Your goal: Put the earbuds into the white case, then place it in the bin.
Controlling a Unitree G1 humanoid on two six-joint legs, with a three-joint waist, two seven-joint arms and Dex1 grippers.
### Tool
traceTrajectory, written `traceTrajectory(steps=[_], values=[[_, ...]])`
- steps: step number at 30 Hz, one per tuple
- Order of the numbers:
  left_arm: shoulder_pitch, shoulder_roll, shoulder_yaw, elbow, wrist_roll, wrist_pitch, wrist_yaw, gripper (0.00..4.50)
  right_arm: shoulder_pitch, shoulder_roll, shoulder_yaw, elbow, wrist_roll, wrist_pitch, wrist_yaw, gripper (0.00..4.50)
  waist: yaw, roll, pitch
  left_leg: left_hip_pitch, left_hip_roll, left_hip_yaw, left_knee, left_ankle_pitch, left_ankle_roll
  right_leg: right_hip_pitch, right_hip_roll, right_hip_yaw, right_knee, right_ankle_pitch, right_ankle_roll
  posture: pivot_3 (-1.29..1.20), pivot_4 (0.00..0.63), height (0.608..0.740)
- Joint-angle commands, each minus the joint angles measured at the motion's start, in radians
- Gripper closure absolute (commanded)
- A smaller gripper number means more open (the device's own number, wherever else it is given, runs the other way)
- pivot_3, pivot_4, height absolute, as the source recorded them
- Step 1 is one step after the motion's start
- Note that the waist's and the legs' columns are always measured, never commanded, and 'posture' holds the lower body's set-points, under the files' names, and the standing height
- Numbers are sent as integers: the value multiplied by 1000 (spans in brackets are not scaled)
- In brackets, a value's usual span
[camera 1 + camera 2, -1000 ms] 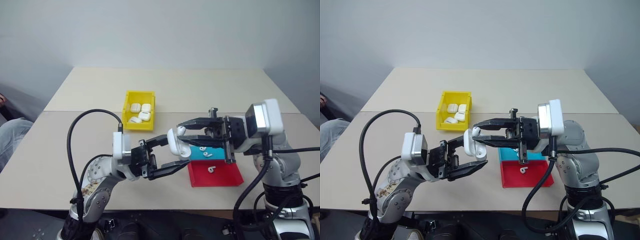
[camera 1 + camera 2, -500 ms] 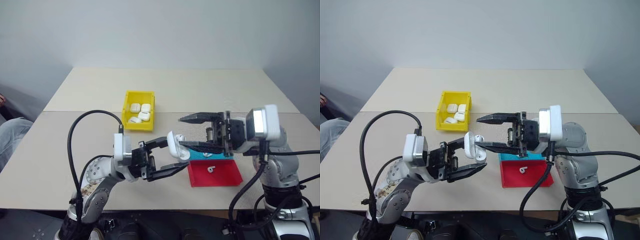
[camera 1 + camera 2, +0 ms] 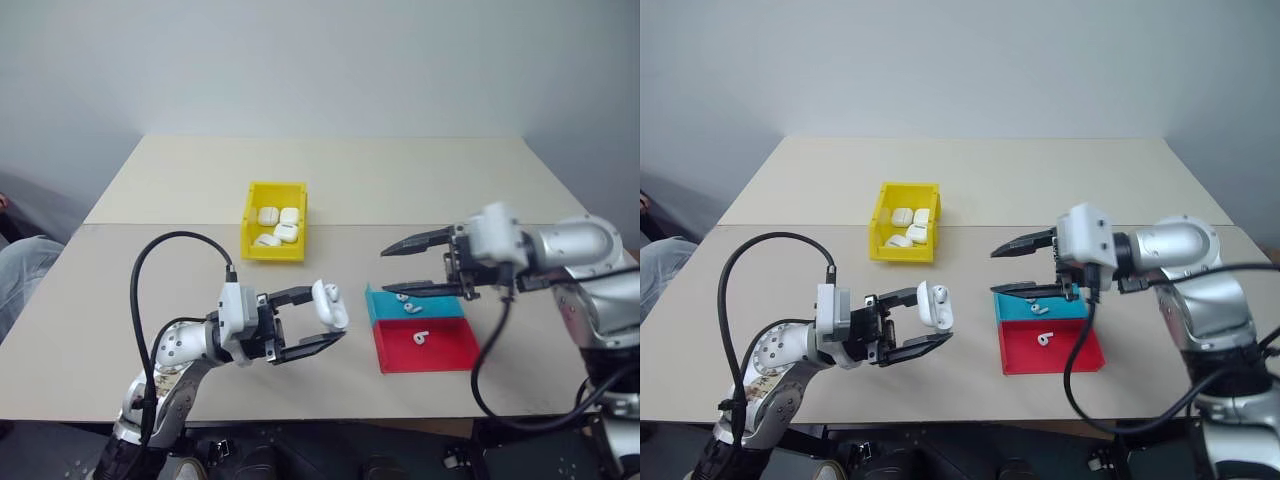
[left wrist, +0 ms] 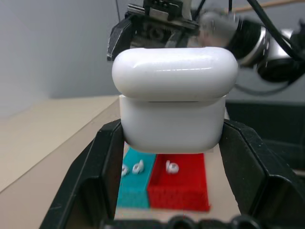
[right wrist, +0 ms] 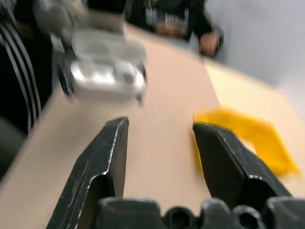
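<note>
My left gripper [image 3: 325,315] is shut on the white case [image 3: 330,303], held upright above the table's front middle; in the left wrist view the case [image 4: 174,100] sits between both fingers [image 4: 90,176]. My right gripper [image 3: 388,270] stands open and empty above the teal tray [image 3: 445,305], apart from the case and pointing toward it. Two earbuds [image 3: 405,298] lie in the teal tray and one earbud [image 3: 420,338] lies in the red tray [image 3: 450,350]. The yellow bin [image 3: 252,225] stands farther back on the left with several white cases inside.
The two flat trays lie side by side at the front right of the beige table [image 3: 340,170]. A person's leg [image 3: 20,275] shows at the left edge, off the table.
My right gripper opened wider, left the case and pulled back to the right over the teal tray. My left gripper sank and moved left with the case.
</note>
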Motion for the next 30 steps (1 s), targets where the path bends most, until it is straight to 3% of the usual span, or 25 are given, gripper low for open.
traceTrajectory(steps=[1, 8, 15, 22, 30], values=[[-6, 24, 42, 34, 44, -62, 2, 1771, -114, -21, 123, 147, -173, -56, 73, 1855, -1, 0, 0, 0, 0, 1, 0, 0, 0, -1, 0, 1, 0, 0, 0, 0, 150, 740], [40, 24, 47, 7, 58, -81, 25, 1771, -300, 31, 320, 440, -459, -363, 130, 1855, 4, 0, 0, -9, 0, 2, -1, 0, 0, -10, 0, 1, -1, 0, 0, 0, 150, 740], [81, 20, 43, -28, 67, -78, 61, 1771, -392, 89, 382, 690, -554, -719, 168, 1855, 4, 0, 0, -11, 0, 3, -1, 0, 0, -13, 0, 2, 0, 0, 0, 0, 150, 740], [112, 20, 30, -60, 78, -75, 82, 1771, -467, 143, 422, 876, -648, -906, 134, 1855, 3, 0, 0, -11, 1, 3, -1, 0, -1, -13, 0, 2, 2, 0, 0, 0, 150, 740], [135, 24, 29, -75, 84, -78, 99, 1771, -498, 198, 433, 992, -701, -963, 98, 1855, 2, 1, 0, -11, 1, 3, 0, 1, -1, -13, 0, 1, 3, 0, 0, 0, 150, 740]])
